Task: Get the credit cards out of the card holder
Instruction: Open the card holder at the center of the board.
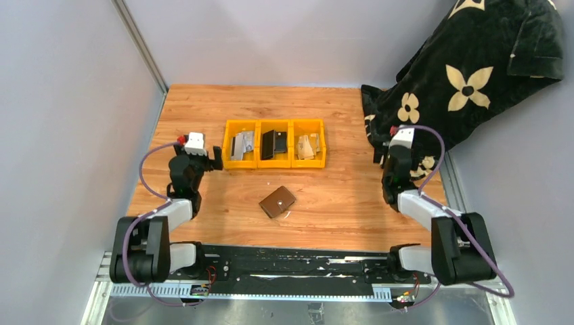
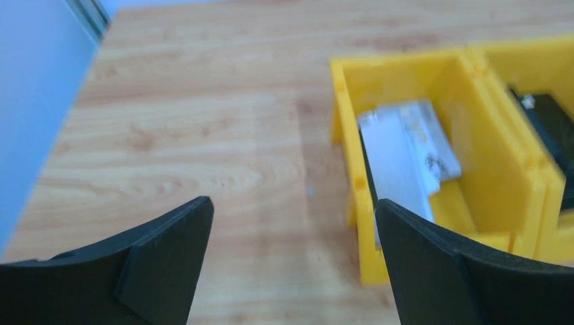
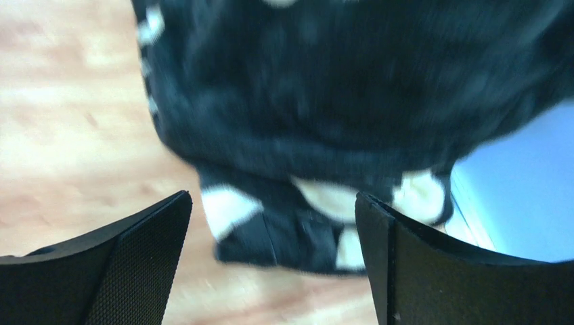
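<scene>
The brown card holder (image 1: 277, 201) lies folded shut on the wooden table, between the two arms and apart from both. Credit cards lie in the yellow bins: grey-silver ones (image 1: 241, 144) (image 2: 406, 156) in the left bin, tan ones (image 1: 308, 146) in the right, with black card holders in the middle. My left gripper (image 1: 196, 159) (image 2: 291, 223) hangs open just left of the bins, its right finger beside the left bin's wall. Far to the right, my right gripper (image 1: 401, 159) (image 3: 271, 217) is open and empty over the hem of the black cloth.
Three joined yellow bins (image 1: 292, 164) (image 2: 365, 264) stand in a row at mid-table. A black blanket with cream flowers (image 1: 474, 74) (image 3: 325, 101) drapes over the back right corner. Grey walls close in the left and right sides.
</scene>
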### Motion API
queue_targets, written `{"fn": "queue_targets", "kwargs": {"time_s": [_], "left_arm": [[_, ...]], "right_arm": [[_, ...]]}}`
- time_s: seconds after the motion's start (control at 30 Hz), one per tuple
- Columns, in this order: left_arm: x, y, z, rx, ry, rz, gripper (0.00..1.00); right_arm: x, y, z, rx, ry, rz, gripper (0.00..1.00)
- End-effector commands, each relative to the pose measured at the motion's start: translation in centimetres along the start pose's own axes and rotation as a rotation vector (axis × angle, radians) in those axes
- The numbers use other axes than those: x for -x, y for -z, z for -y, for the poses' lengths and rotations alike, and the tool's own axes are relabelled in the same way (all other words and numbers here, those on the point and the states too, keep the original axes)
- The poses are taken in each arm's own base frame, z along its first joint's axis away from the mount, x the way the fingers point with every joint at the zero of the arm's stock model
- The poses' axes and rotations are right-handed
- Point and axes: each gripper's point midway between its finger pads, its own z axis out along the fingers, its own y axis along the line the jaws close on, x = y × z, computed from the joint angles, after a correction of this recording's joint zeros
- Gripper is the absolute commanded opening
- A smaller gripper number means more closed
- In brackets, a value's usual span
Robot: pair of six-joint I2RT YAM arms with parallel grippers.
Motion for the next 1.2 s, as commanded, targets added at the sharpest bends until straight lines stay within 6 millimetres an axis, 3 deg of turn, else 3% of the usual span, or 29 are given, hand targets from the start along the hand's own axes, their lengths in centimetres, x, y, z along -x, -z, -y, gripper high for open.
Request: {"fn": "queue_targets", "kwargs": {"time_s": [0.0,0.1,0.2,0.23,0.3,0.5,0.77,0.9,1.07,1.17], "left_arm": [[3.2,-0.7,-0.6,-0.028,-0.039,-0.063,1.0],[3.2,-0.4,-0.8,-0.059,-0.046,-0.178,1.0],[4.5,0.2,-1.1,-0.082,-0.041,-0.238,1.0],[4.9,0.5,-1.2,-0.088,-0.037,-0.257,1.0],[5.2,1.3,-1.0,-0.128,-0.022,-0.317,1.0],[6.4,3.4,-0.5,-0.198,-0.002,-0.427,1.0],[7.1,5.9,-0.2,-0.215,-0.01,-0.485,1.0],[7.2,6.6,0.0,-0.223,-0.022,-0.486,1.0],[7.3,7.4,0.3,-0.242,-0.029,-0.497,1.0],[7.6,7.8,0.5,-0.253,-0.033,-0.497,1.0]], "right_arm": [[4.0,0.7,-0.7,0.03,-0.072,-0.092,0.94],[5.8,0.5,-1.7,0.055,-0.321,-0.132,0.98],[5.9,0.5,-3.2,0.184,-0.553,-0.279,1.0],[6.3,0.9,-4.8,0.312,-0.611,-0.307,1.0],[6.9,1.3,-6.1,0.403,-0.628,-0.312,1.0],[6.1,6.3,-11.9,0.434,-0.418,-0.427,1.0],[3.1,17.6,-23.5,0.608,-0.174,-0.514,1.0],[1.6,22.2,-28.0,0.69,-0.08,-0.553,1.0],[0.3,25.9,-32.4,0.703,0.136,-0.511,1.0],[-0.4,26.5,-34.5,0.684,0.272,-0.489,1.0]]}}
